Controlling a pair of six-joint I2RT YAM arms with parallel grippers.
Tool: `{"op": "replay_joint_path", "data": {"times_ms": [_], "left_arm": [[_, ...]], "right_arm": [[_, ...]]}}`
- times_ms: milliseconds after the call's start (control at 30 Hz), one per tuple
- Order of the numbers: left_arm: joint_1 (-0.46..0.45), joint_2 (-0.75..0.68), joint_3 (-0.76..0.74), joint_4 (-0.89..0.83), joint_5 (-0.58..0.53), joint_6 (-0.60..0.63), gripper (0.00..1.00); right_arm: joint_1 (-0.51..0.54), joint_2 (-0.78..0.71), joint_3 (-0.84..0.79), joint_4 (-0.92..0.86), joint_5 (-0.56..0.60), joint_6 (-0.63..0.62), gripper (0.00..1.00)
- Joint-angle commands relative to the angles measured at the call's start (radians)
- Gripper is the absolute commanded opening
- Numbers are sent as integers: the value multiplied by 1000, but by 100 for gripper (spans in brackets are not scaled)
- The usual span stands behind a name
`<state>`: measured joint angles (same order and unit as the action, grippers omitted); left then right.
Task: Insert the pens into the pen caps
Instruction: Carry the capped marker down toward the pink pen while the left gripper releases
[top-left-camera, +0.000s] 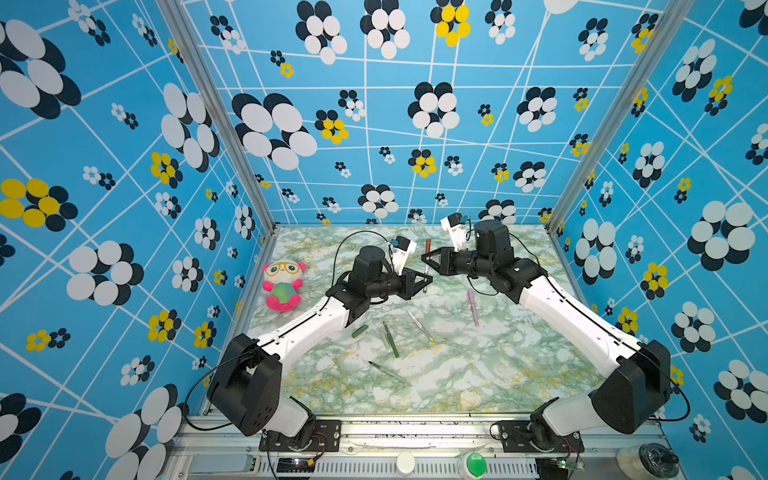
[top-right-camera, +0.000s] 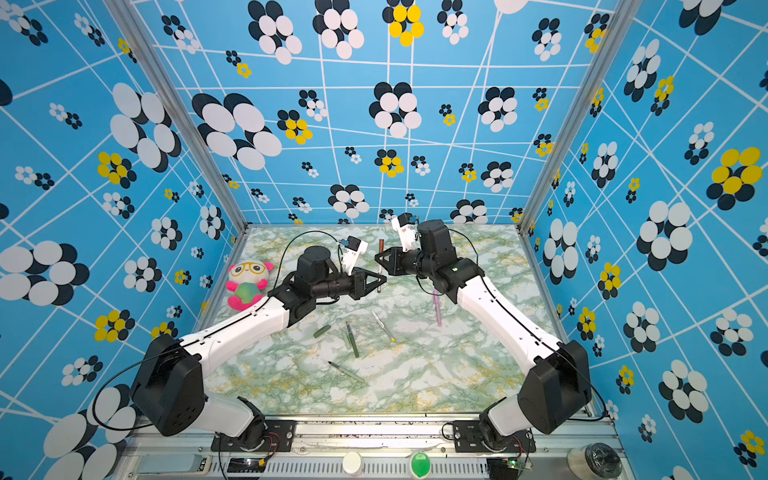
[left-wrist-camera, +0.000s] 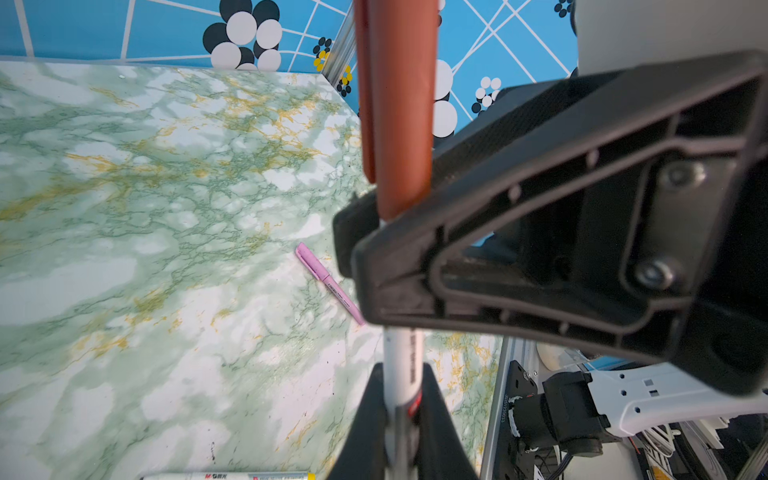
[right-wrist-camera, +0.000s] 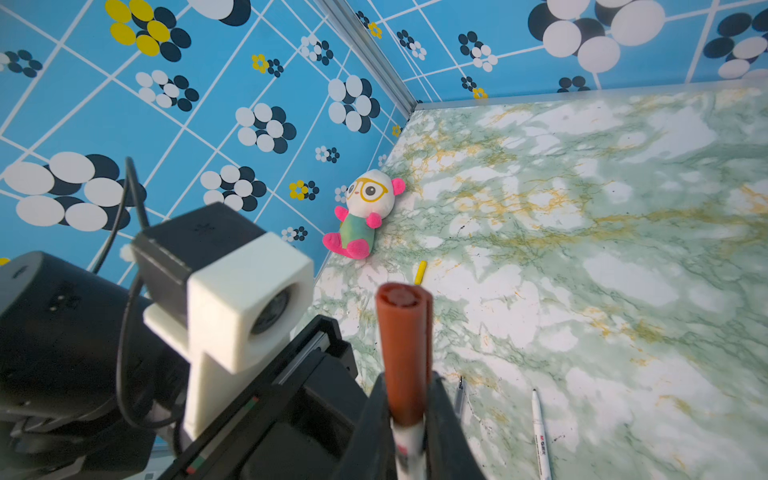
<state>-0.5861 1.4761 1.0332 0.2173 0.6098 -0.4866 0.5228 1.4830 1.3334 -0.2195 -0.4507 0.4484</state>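
Observation:
A white-barrelled pen stands upright above the table's back middle, with the brown cap (top-left-camera: 427, 245) (top-right-camera: 381, 245) (left-wrist-camera: 399, 104) on its upper end. My left gripper (top-left-camera: 426, 283) (left-wrist-camera: 401, 399) is shut on the white barrel low down. From the right, my right gripper (top-left-camera: 424, 257) (right-wrist-camera: 405, 415) is part open around the cap's lower end. On the table lie a pink pen (top-left-camera: 473, 307) (left-wrist-camera: 328, 282), a white pen with a yellow end (top-left-camera: 420, 326), a dark green pen (top-left-camera: 390, 338), a pale green pen (top-left-camera: 388, 371), a dark green cap (top-left-camera: 359, 331) and a yellow cap (right-wrist-camera: 421, 272).
A plush panda toy (top-left-camera: 283, 286) (right-wrist-camera: 363, 216) sits against the left wall. Patterned blue walls close in the marble table (top-left-camera: 478, 374) on three sides. A metal rail with a green button (top-left-camera: 476, 463) runs along the front, between the two arm bases.

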Motion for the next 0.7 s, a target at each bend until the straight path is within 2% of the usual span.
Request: {"op": "replay_joint_path", "data": {"times_ms": [0,133,300,500,667], "left_arm": [[-8,4,-14,73,-22,-37,0],[-7,22,-12,112,-27,-71,0],[-7,30,-8,122,-25,-82,0],[-6,30,-9,114,-45,-86,0],[-6,39,-6,113,-50,-96,0]], "right_arm": [[12,16,-22,19,14,-6,17],[20,16,-30,19,20,-8,21],[22,11,-39,19,29,-12,22],[23,7,-43,25,44,-12,8],[23,-1,-39,12,92,-11,2]]}}
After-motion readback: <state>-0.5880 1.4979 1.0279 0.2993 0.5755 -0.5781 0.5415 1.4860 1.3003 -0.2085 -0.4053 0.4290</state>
